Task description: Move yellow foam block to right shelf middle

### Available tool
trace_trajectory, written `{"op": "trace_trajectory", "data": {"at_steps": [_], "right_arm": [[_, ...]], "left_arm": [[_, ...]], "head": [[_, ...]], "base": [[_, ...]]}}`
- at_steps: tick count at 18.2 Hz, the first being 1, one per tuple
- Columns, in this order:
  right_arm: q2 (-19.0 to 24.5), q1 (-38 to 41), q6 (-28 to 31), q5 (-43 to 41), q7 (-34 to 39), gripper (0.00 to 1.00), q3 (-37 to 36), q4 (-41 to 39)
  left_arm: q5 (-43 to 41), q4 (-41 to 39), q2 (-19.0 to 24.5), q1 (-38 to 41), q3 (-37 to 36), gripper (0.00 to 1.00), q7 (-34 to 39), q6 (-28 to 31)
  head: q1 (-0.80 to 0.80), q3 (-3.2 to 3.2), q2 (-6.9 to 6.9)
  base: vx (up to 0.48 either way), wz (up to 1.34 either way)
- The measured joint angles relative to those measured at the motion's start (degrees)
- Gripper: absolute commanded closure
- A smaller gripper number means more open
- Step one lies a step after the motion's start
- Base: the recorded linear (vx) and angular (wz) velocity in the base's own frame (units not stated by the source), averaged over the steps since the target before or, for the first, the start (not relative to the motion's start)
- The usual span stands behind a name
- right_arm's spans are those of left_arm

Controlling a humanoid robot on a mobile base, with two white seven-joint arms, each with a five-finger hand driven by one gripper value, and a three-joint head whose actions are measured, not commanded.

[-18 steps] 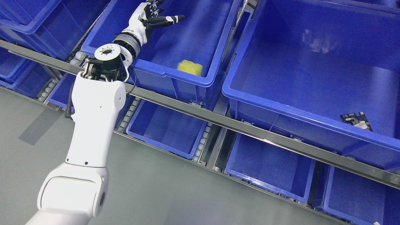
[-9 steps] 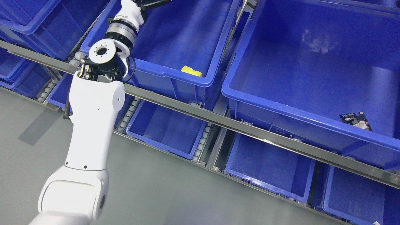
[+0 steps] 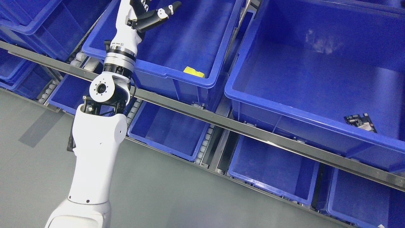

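The yellow foam block (image 3: 193, 72) lies in the near right corner of a blue bin (image 3: 164, 74) on the middle shelf level, mostly hidden by the bin's front rim. My left hand (image 3: 148, 14) is raised over the left part of that bin at the top edge of the view, fingers spread and holding nothing, well up and left of the block. The large blue bin (image 3: 303, 117) on the right holds no foam block. My right arm is out of view.
A small dark circuit board (image 3: 360, 122) lies near the front right of the right bin. A grey shelf rail (image 3: 221, 122) runs diagonally below the bins. More blue bins (image 3: 167, 131) sit on the lower level and at the far left. Grey floor (image 3: 158, 196) lies below.
My left arm has pulled back toward me and the forearm has risen; the hand is back in view at the top. The block shows lower in its bin than a second ago.
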Motion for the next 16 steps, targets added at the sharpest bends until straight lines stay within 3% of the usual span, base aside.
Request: {"op": "trace_trajectory", "data": {"at_steps": [16], "right_arm": [[0.0,0.0,0.0,0.0,0.0,0.0,0.0,0.0]], "left_arm": [[-0.02,-9.39,0.0,7.89,2.94,0.0,-0.01,0.92]], "head": [[0.0,0.0,0.0]], "base": [[0.0,0.0]]}}
